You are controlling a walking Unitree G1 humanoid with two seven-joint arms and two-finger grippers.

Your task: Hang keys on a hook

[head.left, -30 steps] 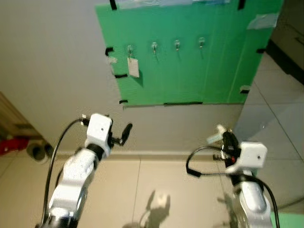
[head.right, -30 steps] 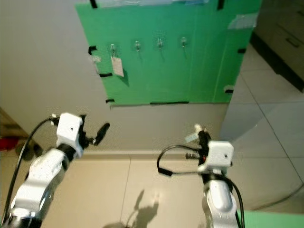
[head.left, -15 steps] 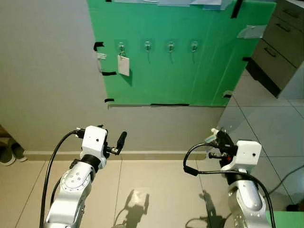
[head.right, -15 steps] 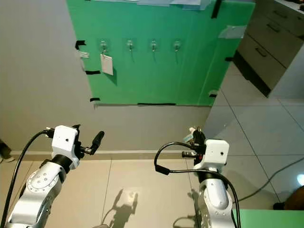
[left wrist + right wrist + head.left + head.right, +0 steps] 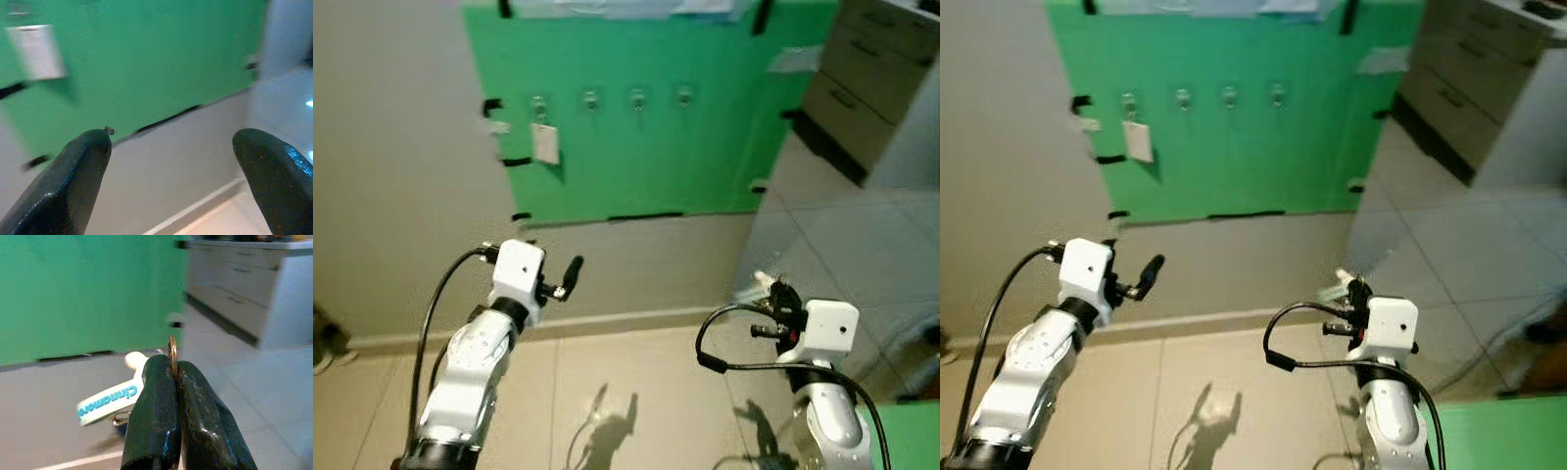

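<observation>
A green board (image 5: 646,117) is taped to the grey wall ahead, with a row of several small hooks (image 5: 590,99) near its top. A white tag (image 5: 545,143) hangs from the leftmost hook (image 5: 539,103). My right gripper (image 5: 779,296) is held low at the right, shut on a key ring (image 5: 172,352) with a white tag lettered in blue (image 5: 110,399). My left gripper (image 5: 570,274) is raised at the left, open and empty, well below the board. Its fingers (image 5: 80,171) frame the board's lower edge in the left wrist view.
Grey drawer cabinets (image 5: 862,73) stand to the right of the board. The tiled floor (image 5: 636,401) lies below, with a baseboard along the wall. A green surface (image 5: 911,436) shows at the lower right corner.
The camera has swung, shifting the board left and slightly down in view. The left arm sits higher in the picture. The right gripper still holds the keys.
</observation>
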